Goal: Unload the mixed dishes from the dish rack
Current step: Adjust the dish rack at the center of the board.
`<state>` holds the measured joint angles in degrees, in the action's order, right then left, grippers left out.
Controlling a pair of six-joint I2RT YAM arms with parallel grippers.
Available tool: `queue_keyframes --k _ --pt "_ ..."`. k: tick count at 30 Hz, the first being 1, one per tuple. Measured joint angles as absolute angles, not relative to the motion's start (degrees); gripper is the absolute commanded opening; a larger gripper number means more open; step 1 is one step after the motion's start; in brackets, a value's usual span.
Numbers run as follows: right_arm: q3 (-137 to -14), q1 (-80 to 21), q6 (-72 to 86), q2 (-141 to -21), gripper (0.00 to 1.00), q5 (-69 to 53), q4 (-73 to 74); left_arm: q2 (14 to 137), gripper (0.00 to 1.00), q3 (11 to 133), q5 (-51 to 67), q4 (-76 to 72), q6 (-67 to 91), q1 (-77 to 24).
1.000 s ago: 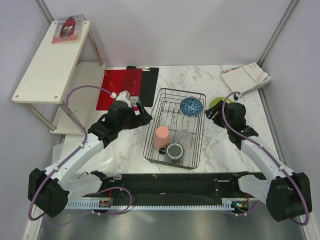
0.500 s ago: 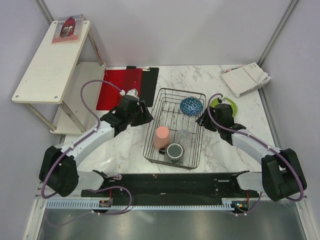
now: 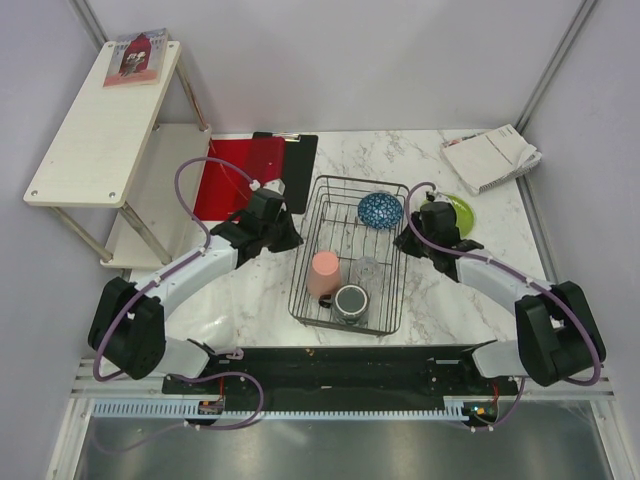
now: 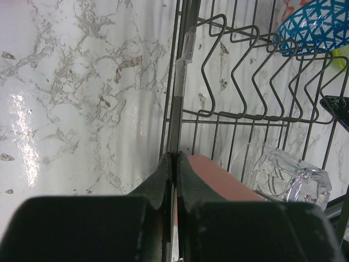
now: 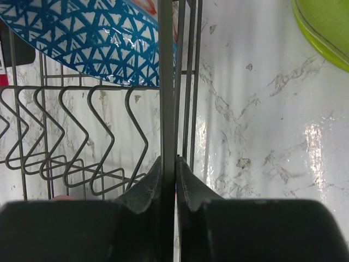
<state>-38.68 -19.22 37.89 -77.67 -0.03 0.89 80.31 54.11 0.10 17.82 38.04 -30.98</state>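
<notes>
From above, the dish rack sits on the table. It holds the blue bowl, pink cup, clear glass and dark mug. The green plate lies on the table just right of it. The left pincer and right pincer are at the rack's two sides, but you cannot see their grip here.

The left wrist camera shows its pincer pinching the rim wire, with the pink cup and clear glass just inside.

The right wrist camera shows the same pinch on the other rim, with the green plate outside.

plate right of rack
</notes>
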Motion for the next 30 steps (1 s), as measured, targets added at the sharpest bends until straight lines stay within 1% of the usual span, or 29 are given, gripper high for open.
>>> queue_keyframes --k 7,19,20,21,23,24,26,27,28,29,30 --pt "-43.42 -20.53 37.6 -82.28 0.0 1.19 2.17 79.37 0.02 54.11 -2.2 19.16 38.04 -30.87" --pt "-50.09 -27.4 37.5 -88.79 0.0 3.97 3.4 73.91 0.02 53.74 -8.75 28.47 37.89 -30.57" --pt "-50.22 -27.68 37.52 -89.01 0.02 3.97 3.33 73.45 0.02 53.63 -9.1 28.91 37.87 -30.57" --pt "-50.33 -28.01 37.6 -89.12 0.11 3.97 3.22 72.97 0.07 53.58 -9.61 29.41 37.85 -30.55" --pt "-50.33 -28.36 37.69 -89.19 0.23 4.1 3.14 72.27 0.18 53.58 -10.35 30.26 37.67 -30.5" --pt "-50.33 -28.56 37.78 -89.19 0.36 4.29 3.14 71.96 0.31 53.58 -10.48 30.57 37.52 -30.5" --pt "-50.3 -28.73 38.41 -89.17 0.44 4.58 2.92 71.35 0.44 53.58 -10.79 31.05 36.95 -30.5" --pt "-50.3 -28.75 38.52 -89.1 0.49 5.08 2.5 70.87 0.54 53.67 -10.94 31.16 36.77 -30.5" --pt "-50.3 -28.75 38.48 -89.03 0.51 5.48 2.28 70.43 0.56 53.89 -11.11 31.18 36.58 -30.46" --pt "-50.3 -28.75 38.5 -88.88 0.52 5.82 2.26 70.06 0.61 54.26 -11.35 31.22 36.21 -30.46" --pt "-50.3 -28.75 38.35 -88.6 0.54 6.35 2.35 69.84 0.63 54.78 -11.6 31.22 35.99 -30.46"
